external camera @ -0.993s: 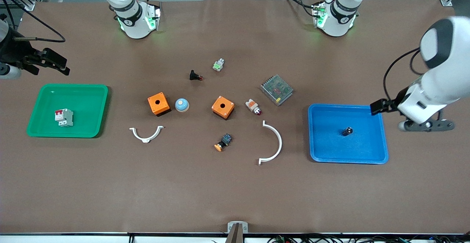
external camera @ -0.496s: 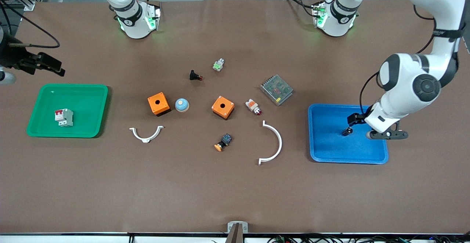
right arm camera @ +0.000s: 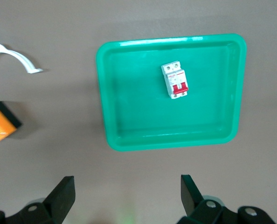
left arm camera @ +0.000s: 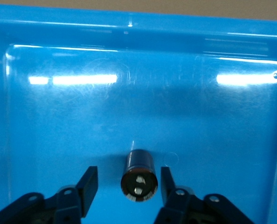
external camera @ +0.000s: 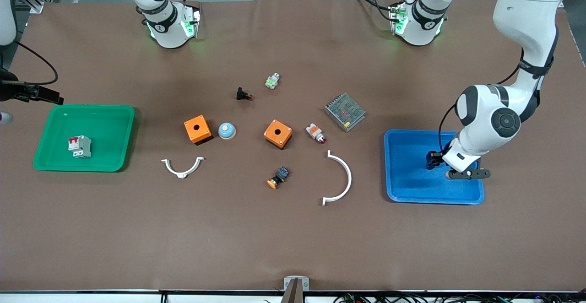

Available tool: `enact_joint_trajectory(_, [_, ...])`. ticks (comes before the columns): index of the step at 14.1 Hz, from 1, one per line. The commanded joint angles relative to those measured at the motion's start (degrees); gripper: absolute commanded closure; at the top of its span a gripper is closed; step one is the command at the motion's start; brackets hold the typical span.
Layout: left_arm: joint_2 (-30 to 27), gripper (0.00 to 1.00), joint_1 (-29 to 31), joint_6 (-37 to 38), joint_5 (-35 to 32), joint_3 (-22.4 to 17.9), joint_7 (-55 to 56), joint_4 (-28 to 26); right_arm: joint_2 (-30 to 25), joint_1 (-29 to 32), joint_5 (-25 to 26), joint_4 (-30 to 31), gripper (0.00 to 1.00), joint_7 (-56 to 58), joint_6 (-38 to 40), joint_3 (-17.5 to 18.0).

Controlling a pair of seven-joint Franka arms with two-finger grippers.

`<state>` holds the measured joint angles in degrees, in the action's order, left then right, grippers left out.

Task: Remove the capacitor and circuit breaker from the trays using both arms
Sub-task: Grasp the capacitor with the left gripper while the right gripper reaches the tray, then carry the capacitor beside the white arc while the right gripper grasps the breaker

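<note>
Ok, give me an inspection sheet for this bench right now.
Surface: brown table.
Job's things: capacitor in the blue tray; breaker in the green tray.
Clutter: two orange boxes, two white arcs, mesh unit, small buttons.
Hands: left hand open, fingers either side of the capacitor; right hand open, moving down toward the green tray.
Cables: at the arm bases and the table's near edge.
Surroundings: grey floor and metal frame parts beyond the table.

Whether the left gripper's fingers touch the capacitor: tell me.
Apart. The left wrist view shows blue tray floor between the capacitor and each of the open left gripper's fingers.
</note>
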<state>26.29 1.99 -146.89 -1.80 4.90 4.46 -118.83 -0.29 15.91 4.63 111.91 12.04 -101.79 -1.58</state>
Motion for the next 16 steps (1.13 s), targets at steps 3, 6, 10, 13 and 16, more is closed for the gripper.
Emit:
enact_joint_trajectory(3, [0.95,0.65,-0.23,-1.38,-0.84,0.20,-0.06,-0.09,2.73,6.75,1.17,9.12,0.00,11.32,-12.98,0.96])
enact_joint_trajectory(6, [-0.18,1.00,-0.50,-0.77,-0.84,0.64,-0.06,0.61,8.18,9.83,1.17,9.29,0.00,17.65,-18.87,0.96])
enact_joint_trajectory(10, [-5.18,1.00,-3.30,5.63,-0.84,1.96,1.42,3.85,11.88,10.98,0.91,9.29,0.00,19.08,-22.39,1.05])
enact_joint_trajectory(13, [-4.41,1.00,-9.17,13.98,-0.75,2.84,7.11,11.83,12.77,10.98,0.82,9.29,0.00,19.08,-22.57,1.05])
enact_joint_trajectory(16, [0.15,1.00,-17.09,16.28,-0.75,2.75,20.11,20.18,14.51,10.98,0.82,9.29,0.00,19.16,-24.41,1.05])
